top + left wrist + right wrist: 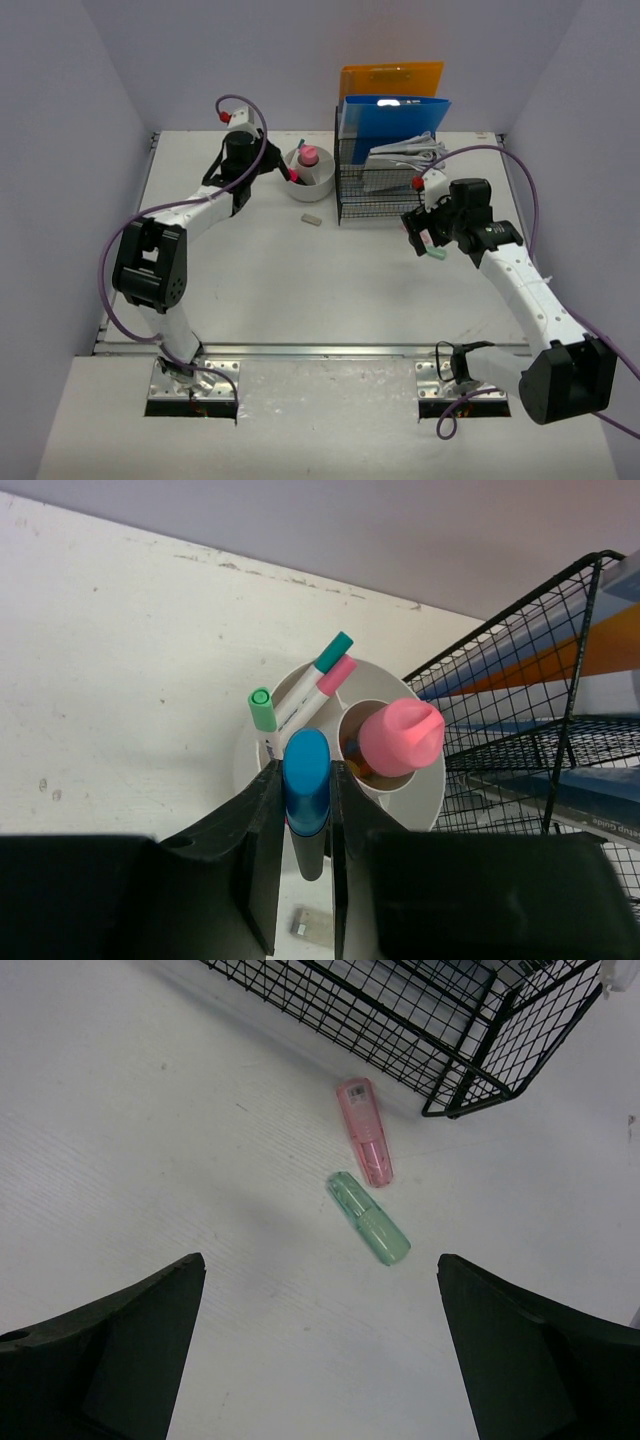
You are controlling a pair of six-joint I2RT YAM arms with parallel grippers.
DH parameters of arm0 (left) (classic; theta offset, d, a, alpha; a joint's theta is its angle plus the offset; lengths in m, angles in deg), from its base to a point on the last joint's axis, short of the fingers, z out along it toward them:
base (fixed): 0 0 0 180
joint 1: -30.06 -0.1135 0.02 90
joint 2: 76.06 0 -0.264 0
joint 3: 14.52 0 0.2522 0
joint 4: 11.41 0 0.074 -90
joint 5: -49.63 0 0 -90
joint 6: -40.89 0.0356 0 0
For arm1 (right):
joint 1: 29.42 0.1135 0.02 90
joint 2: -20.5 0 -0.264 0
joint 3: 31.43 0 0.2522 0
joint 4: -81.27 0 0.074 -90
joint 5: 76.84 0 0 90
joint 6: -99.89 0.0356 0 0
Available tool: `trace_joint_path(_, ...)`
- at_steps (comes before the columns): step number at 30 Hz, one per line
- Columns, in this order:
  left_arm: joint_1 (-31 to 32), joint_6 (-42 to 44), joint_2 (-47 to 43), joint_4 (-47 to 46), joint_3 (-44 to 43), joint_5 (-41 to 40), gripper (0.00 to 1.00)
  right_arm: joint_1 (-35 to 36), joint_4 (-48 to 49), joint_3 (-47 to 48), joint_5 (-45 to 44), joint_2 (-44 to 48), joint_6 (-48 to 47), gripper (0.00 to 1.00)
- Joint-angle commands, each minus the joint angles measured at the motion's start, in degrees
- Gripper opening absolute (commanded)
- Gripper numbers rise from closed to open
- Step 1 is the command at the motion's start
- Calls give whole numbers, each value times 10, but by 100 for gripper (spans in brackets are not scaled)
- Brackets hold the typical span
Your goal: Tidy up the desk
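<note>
The desk [300, 290] is a white tabletop. My left gripper [305, 815] is shut on a dark marker with a blue cap [306, 775], held at the near rim of a round white pen holder [432, 798]. The holder [318, 178] has a pink-topped item [400, 737] in its inner cup, with a green-capped pen [262, 710] and a pink-capped pen [335, 676] beside it. My right gripper [320, 1260] hangs open above the desk. Just beyond its fingertips lie a clear green highlighter [368, 1219] and a clear pink highlighter [365, 1132], both loose on the surface.
A black wire rack [385, 190] stands right of the holder, with blue [395, 115] and orange [390, 78] folders and grey items in it. A small grey eraser [311, 217] lies in front of the holder. A silver rail [320, 350] runs along the near edge.
</note>
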Motion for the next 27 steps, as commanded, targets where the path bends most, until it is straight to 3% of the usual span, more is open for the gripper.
trace_joint_path(1, 7, -40, 11, -40, -33, -16, 0, -7, 18, 5, -5, -4, -2, 99)
trace_joint_path(17, 44, -88, 100, -55, -67, -41, 0, -12, 11, 6, 5, -17, 5, 99)
trace_joint_path(27, 35, -86, 132, -39, -86, -65, 0, -12, 8, 3, 9, -16, 5, 99)
